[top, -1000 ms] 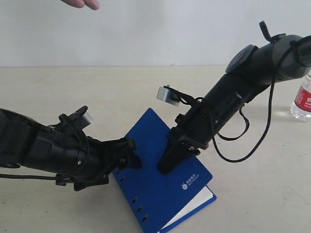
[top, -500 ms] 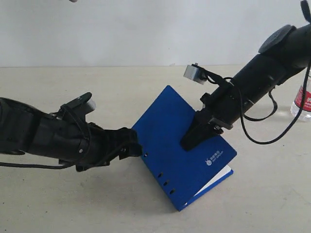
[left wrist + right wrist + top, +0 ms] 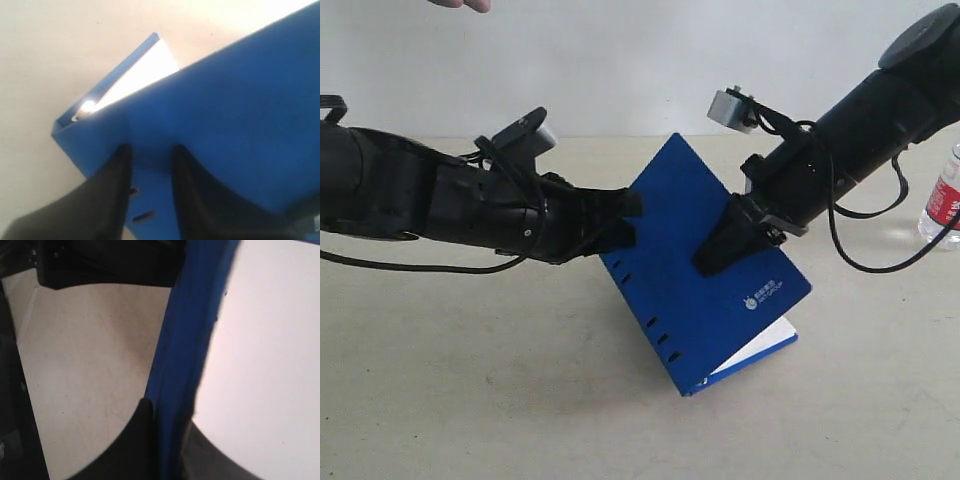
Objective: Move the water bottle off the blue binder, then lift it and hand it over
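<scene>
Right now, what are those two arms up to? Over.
Left tool, right tool shut on blue binder, held tilted. Water bottle off it, upright, untouched. Nothing blocking.

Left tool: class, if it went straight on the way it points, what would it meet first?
The binder, which the left tool grips; beyond, probably the right tool, depth unclear.

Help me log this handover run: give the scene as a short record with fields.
blue binder: tilted, held up by both grippers
left gripper: shut on the binder's slotted edge
right gripper: shut on the binder's cover
water bottle: upright on the table, apart from the binder, far right
person's hand: top edge, left
</scene>
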Controlling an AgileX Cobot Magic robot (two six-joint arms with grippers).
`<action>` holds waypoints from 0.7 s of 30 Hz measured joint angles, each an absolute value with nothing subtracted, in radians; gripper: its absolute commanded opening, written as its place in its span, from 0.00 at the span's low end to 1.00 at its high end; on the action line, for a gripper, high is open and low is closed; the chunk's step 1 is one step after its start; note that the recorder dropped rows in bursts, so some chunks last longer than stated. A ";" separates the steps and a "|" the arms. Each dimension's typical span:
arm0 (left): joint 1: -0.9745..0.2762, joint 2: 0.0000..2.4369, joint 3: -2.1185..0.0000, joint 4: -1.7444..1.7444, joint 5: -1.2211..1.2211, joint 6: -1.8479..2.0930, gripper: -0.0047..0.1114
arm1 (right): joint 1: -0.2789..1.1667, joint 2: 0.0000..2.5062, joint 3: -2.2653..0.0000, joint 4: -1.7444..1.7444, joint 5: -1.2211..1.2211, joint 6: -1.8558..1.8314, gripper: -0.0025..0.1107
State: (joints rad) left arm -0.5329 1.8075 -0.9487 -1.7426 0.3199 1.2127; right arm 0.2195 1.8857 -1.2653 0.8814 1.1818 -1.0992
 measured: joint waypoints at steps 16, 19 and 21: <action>-0.465 1.890 -0.988 -1.744 0.321 1.238 0.21 | 0.219 1.803 -1.256 0.828 1.152 -1.072 0.02; -0.459 1.894 -1.001 -1.744 0.284 1.302 0.21 | 0.219 1.747 -1.256 0.866 1.181 -1.084 0.02; -0.459 1.894 -1.035 -1.744 0.282 1.315 0.28 | 0.219 1.707 -1.256 0.873 1.186 -1.086 0.02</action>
